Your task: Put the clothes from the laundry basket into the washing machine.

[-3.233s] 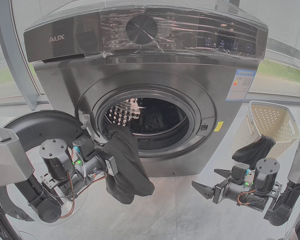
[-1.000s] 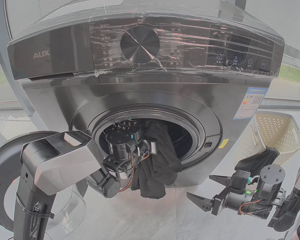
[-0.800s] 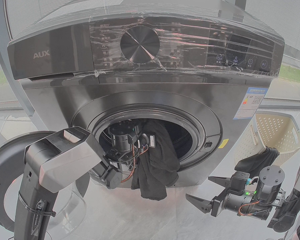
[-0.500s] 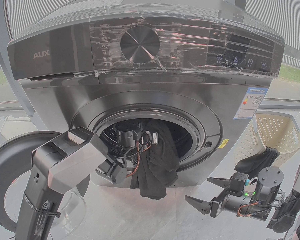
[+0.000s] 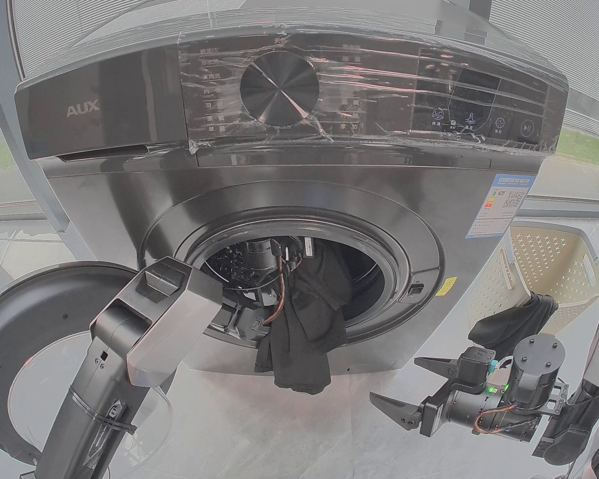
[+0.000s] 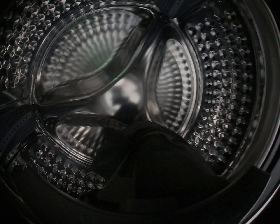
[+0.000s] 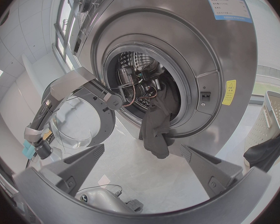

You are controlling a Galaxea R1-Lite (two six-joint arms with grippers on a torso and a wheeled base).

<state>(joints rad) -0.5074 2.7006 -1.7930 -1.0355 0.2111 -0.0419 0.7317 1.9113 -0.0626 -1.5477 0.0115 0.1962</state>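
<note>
The washing machine [image 5: 279, 167] stands in front of me with its round opening uncovered. My left gripper [image 7: 157, 85] is inside the drum [image 6: 221, 87], shut on a black garment [image 5: 306, 327]. The garment's top is inside the opening, and its lower half hangs out over the rim towards the floor. Dark cloth [image 6: 158, 168] lies low in the left wrist view. My right gripper [image 5: 396, 382] is open and holds nothing, low to the right of the machine. The cream laundry basket [image 5: 566, 261] leans at the right, with another black garment [image 5: 512, 320] draped over its edge.
The machine's door [image 5: 26, 340] is swung open to the left, behind my left arm. Pale tiled floor [image 5: 259, 434] lies in front of the machine. Windows stand behind it. The basket [image 7: 270, 115] is close to my right arm.
My head camera came closer to the machine early on. Over the last second my left arm has pushed deeper into the drum, drawing the black garment up and inwards. The right gripper has barely moved.
</note>
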